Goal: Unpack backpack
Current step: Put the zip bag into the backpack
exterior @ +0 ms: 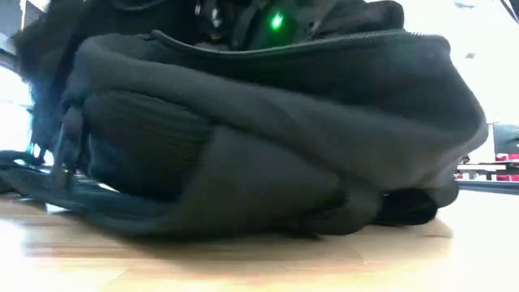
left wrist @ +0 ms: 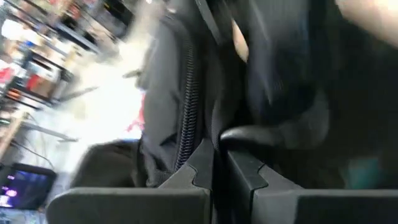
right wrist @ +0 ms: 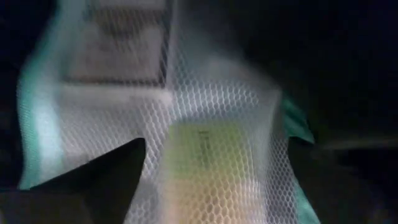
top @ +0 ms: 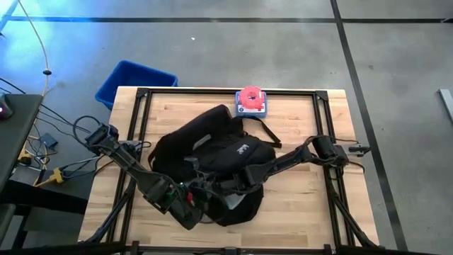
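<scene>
**Both arms at the backpack; left clenched, right spread inside**

The backpack [top: 212, 163] lies flat near the middle of the table [top: 304, 205], its straps trailing toward 2 o'clock; it is the largest thing on the surface; a small white logo shows on its upper face; in the low view the backpack [exterior: 259, 138] fills nearly the whole frame, resting on the wood, with a zip line running along its upper edge.

The left gripper [top: 192, 200] is at the pack's 7 o'clock edge, raised high at the fabric; in the left wrist view the left gripper [left wrist: 219, 155] has its 2 fingers pressed together, clenched, close against a zip track and black cloth; whether cloth is pinched between them cannot be told.

The right gripper [top: 237, 178] reaches in from 3 o'clock and is buried in the pack's near side; in the right wrist view the right gripper [right wrist: 214, 180] stands spread wide, its 2 dark fingers on either side of a white mesh pouch [right wrist: 205, 124]; a pale green item [right wrist: 196, 162] lies under the mesh between them; contact with the mesh cannot be told.

At 12 o'clock on the table's far edge sits a red object [top: 250, 97] on a blue-and-white base; it is apart from the pack; a blue bin [top: 134, 81] stands off the table at 11 o'clock.
</scene>
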